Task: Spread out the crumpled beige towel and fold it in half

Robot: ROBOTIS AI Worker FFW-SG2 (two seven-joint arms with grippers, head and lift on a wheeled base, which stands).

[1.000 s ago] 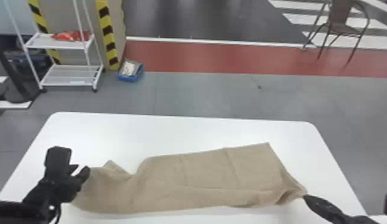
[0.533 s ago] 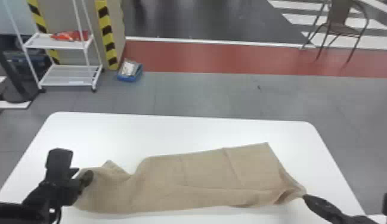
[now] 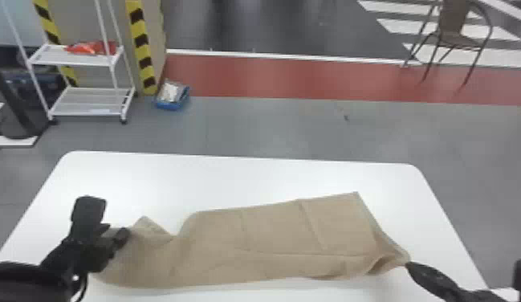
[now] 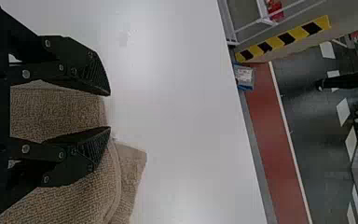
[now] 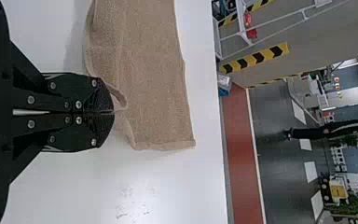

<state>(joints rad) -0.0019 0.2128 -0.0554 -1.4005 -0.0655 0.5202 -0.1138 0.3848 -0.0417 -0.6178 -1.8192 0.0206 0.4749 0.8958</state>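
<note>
The beige towel (image 3: 271, 241) lies stretched sideways across the table's near part, its left end bunched with a corner poking up and its right near corner pinched. At that left end is my left gripper (image 3: 114, 233); in the left wrist view the left gripper (image 4: 109, 111) is open, with towel (image 4: 60, 112) between and under its fingers. My right gripper (image 3: 410, 265) meets the towel's right near corner. In the right wrist view the right gripper (image 5: 113, 112) is shut on a edge of the towel (image 5: 154, 70), which shows small folds by the fingertips.
The white table (image 3: 247, 176) has bare surface behind the towel and at both sides. Beyond it on the floor stand a white rack (image 3: 86, 100), a blue box (image 3: 173, 96) and a chair (image 3: 456, 36).
My left gripper has shifted slightly toward the right and lower at the towel's left end. The right gripper and the towel's right part look nearly unchanged.
</note>
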